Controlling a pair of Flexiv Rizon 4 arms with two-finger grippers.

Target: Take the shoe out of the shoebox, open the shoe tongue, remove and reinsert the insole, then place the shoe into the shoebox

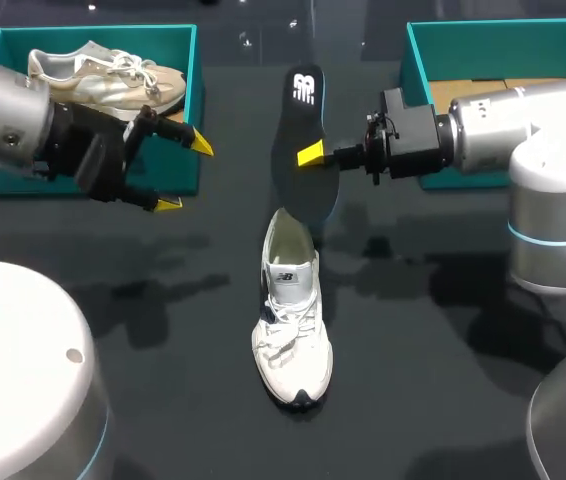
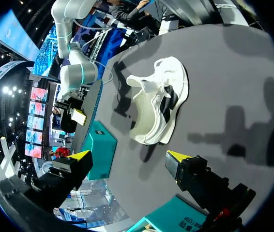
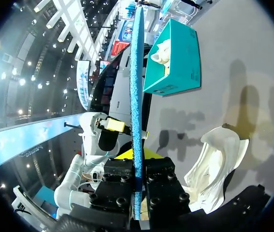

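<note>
Insole [image 1: 301, 110] in right hand [image 1: 315, 157], above shoe [image 1: 291, 320]

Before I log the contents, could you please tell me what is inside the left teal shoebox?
A beige lace-up sneaker lies inside the teal cardboard shoebox; the floor beneath it is covered.

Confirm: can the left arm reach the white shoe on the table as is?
Probably yes. The left pincer is open and empty, with bare table between it and the white shoe. Only the insole held by the right pincer over the heel crowds that end.
</note>
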